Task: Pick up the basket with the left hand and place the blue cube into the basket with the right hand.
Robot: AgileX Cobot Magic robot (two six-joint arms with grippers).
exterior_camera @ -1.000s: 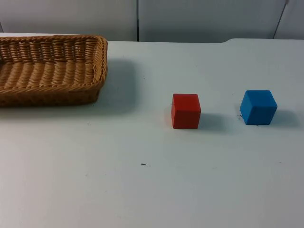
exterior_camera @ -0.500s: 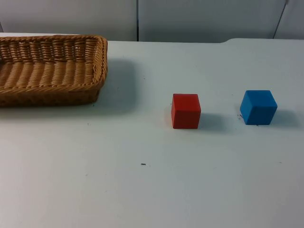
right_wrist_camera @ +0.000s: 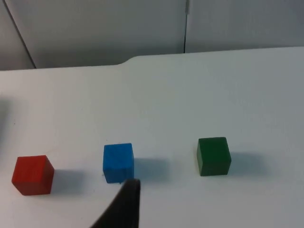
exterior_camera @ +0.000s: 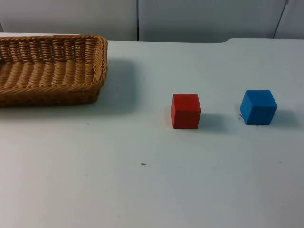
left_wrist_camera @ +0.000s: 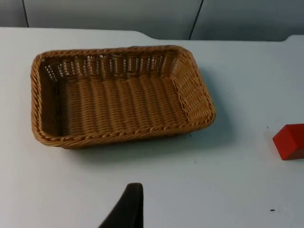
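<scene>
An empty woven wicker basket (exterior_camera: 101,59) stands at the table's far left; the left wrist view takes in the whole basket (left_wrist_camera: 118,136). The blue cube (exterior_camera: 258,107) rests on the table at the right, by itself. My left gripper (left_wrist_camera: 126,211) hangs above the table, short of the basket's near wall and not touching it. My right gripper (right_wrist_camera: 122,205) hovers high above the table, well away from the blue cube (right_wrist_camera: 118,162), clear of it. Nothing is held by either gripper.
A red cube (exterior_camera: 185,110) sits mid-table between basket and blue cube, also in the wrist views as red cube (left_wrist_camera: 289,141) and red cube (right_wrist_camera: 32,175). A green cube (right_wrist_camera: 213,156) lies beyond the blue one, away from the red. The grey partition wall (exterior_camera: 190,19) closes the back.
</scene>
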